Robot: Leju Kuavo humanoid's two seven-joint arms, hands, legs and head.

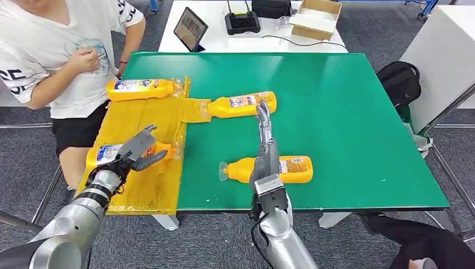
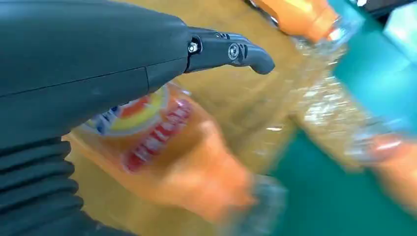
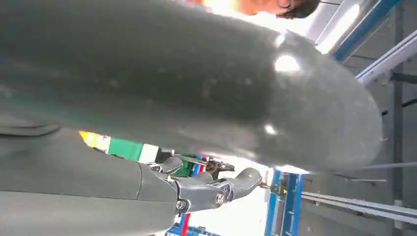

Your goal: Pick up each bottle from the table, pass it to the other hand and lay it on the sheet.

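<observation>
The left hand (image 1: 136, 154), fingers spread and empty, half hides an orange bottle (image 1: 106, 154) on the yellow sheet (image 1: 145, 120); right hand (image 1: 264, 140), fingers straight, hovers above another bottle (image 1: 294, 168)

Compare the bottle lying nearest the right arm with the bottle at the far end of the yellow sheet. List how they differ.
The near bottle lies on the bare green table; the far bottle lies on the yellow sheet. The near bottle's cap points toward the robot's left; the far bottle's cap points toward its right. The right arm crosses over the near bottle; nothing covers the far one. Both are orange, labelled and lying on their sides.
</observation>
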